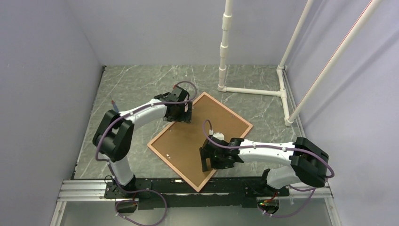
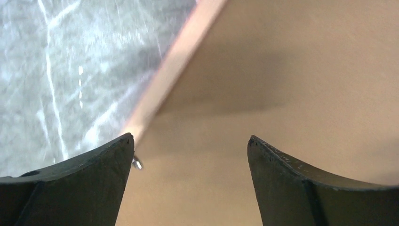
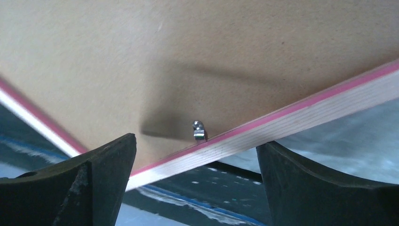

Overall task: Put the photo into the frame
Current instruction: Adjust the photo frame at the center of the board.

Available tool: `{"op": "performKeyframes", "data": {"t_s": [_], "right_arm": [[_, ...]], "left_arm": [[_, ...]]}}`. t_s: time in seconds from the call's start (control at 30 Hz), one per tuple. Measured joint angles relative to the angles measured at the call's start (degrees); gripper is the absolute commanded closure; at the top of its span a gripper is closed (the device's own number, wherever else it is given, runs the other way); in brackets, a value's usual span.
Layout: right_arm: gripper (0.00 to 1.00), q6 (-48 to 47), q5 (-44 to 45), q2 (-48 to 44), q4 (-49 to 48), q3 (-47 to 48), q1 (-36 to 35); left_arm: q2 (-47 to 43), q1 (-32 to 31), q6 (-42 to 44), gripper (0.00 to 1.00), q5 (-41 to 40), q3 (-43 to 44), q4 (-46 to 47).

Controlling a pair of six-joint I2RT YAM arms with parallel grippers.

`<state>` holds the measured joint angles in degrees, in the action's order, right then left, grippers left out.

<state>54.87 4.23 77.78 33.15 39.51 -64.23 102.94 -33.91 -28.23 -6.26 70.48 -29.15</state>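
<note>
Top external view: frame [image 1: 228,109] lies face down, turned diagonally on the middle of the bench [image 1: 141,89]. Its near corner reaches over the black rail [image 1: 155,186] at the bench's near edge. A brown backing board [image 1: 197,136] fills the frame. The photo is not visible in any view, so I cannot tell whether it is already under the board.

Left claw [image 1: 179,114] is over the frame's far-left side, toward the far corner. Left wrist view: left claw [image 2: 190,139] is spread wide with nothing between the fingers. It sits above the board just inside the pink edge, with a small metal tab [image 2: 137,163] by its left finger.

Right claw [image 1: 210,162] is over the frame's near-right edge. Right wrist view: right claw [image 3: 195,141] is also wide open and gripping nothing. The pink-topped edge runs across beneath it, and a metal tab [image 3: 199,131] sits almost dead centre between the fingers.

The step in hand looks like working the tabs that lock the board. To do it well:
- Lower one fingertip beside the tab and push it sideways along the frame edge, without pressing down on it.
- Keep the other claw resting on the board so the frame doesn't skid or pivot on the smooth bench.
- Watch the overhanging near corner, since too much downward force there could tip the frame.
</note>
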Motion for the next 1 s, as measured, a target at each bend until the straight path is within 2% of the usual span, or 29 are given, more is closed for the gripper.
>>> {"op": "performKeyframes", "data": {"t_s": [0.1,0.27,0.43,0.57,0.77,1.0], "right_arm": [[0.00,0.3,-2.7,0.0,-3.9,0.1,-0.7],[0.00,-0.7,-6.4,0.0,-7.0,2.5,-1.2],[0.00,-4.3,-9.5,-0.9,-9.1,4.9,1.7],[0.00,-8.9,-11.2,-2.9,-8.7,6.8,11.0],[0.00,-17.8,-9.1,-1.5,-5.6,15.4,26.0],[0.00,-25.7,-7.0,8.0,-6.3,18.4,44.0]], "left_arm": [[-5.0,-1.2,-0.7,0.01,-0.5,-0.5,-3.6],[-17.6,-2.3,-1.7,0.01,-1.3,-4.6,-5.8],[-28.5,-2.2,-4.3,0.03,-1.1,-14.1,-6.7],[-36.5,-2.2,-7.7,0.04,0.3,-24.0,-7.6],[-49.4,-2.2,-14.6,0.03,2.3,-36.9,-8.4],[-58.8,-2.2,-21.4,0.03,2.4,-45.5,-8.6]]}}
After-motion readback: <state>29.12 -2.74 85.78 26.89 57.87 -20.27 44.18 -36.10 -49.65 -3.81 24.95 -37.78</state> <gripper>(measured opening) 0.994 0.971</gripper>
